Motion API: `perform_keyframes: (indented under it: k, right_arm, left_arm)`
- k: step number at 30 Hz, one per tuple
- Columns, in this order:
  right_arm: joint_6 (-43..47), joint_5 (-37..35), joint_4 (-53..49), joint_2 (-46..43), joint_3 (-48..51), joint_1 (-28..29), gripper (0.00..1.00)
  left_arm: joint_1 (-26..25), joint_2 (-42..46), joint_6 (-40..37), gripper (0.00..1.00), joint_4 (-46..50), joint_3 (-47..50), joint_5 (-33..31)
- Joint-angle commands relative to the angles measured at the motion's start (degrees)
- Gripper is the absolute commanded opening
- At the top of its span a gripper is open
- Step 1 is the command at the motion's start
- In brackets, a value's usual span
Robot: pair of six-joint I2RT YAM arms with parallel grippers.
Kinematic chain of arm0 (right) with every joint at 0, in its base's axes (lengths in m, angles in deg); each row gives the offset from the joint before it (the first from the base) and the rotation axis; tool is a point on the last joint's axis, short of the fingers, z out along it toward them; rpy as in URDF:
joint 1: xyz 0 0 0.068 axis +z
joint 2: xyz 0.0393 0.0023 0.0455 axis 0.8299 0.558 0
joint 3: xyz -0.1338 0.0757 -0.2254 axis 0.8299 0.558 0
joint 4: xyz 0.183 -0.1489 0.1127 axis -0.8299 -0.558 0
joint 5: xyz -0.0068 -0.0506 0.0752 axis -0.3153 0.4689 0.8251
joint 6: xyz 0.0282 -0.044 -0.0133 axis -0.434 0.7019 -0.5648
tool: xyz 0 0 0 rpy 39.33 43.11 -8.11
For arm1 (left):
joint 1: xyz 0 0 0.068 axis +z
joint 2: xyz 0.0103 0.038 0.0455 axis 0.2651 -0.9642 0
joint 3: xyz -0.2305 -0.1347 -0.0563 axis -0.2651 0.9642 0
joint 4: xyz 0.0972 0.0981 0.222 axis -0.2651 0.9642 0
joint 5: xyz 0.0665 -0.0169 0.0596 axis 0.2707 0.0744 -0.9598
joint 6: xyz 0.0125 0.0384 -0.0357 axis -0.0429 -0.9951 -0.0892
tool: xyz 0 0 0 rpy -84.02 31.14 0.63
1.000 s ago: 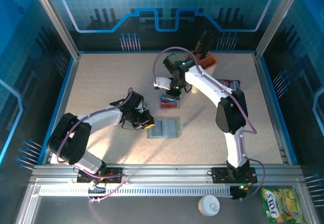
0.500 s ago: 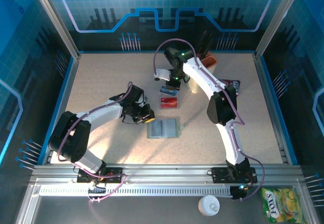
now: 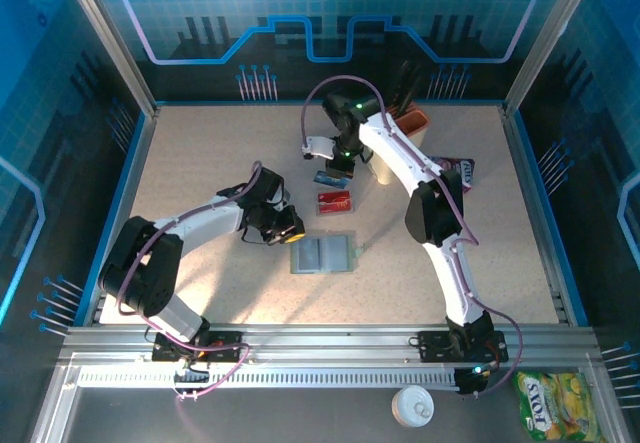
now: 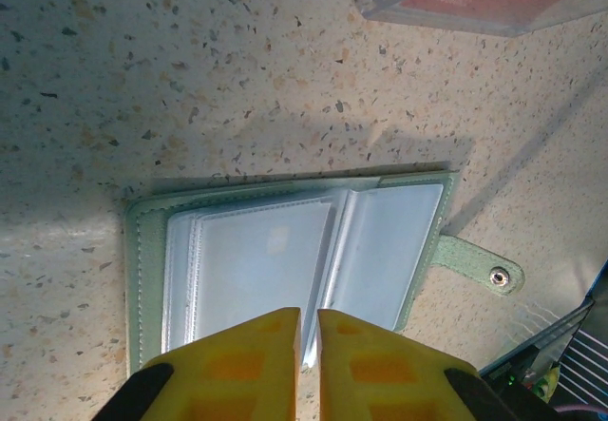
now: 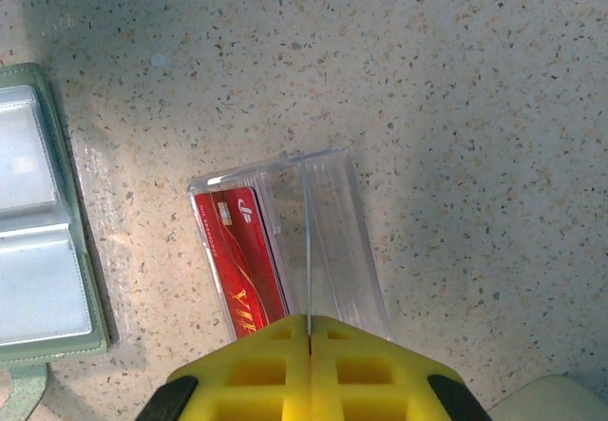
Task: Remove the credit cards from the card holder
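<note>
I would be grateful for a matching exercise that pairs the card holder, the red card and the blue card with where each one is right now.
Things:
1. card holder
2. red card
3. blue card

Places:
A. pinched in the shut right claw, lifted off the table
B. lying open on the table
C. inside the clear box

Pairs: 1-B, 2-C, 3-A

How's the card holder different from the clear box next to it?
The card holder is green and lies open flat; the clear box is see-through with raised walls. The card holder's sleeves look empty; the clear box holds a red card. Both rest on the speckled table.
</note>
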Motion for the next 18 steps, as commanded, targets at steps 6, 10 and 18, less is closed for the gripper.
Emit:
perform_keyframes:
  k: [6,10,18]
  right_arm:
    - [1.06,1.15,-1.08,0.16,-2.68,-1.11,0.0]
    - [1.2,1.07,-1.03,0.76,-2.79,-1.36,0.0]
    - [1.67,0.39,-2.02,1.82,-2.7,-1.74,0.0]
  left_arm:
    - [0.57,-0.18,-1.76,0.13,1.79,-1.39,1.02]
    - [0.62,-0.47,-1.74,0.13,1.69,-1.4,1.16]
    - [0.78,-0.85,-1.92,0.13,1.67,-1.65,1.36]
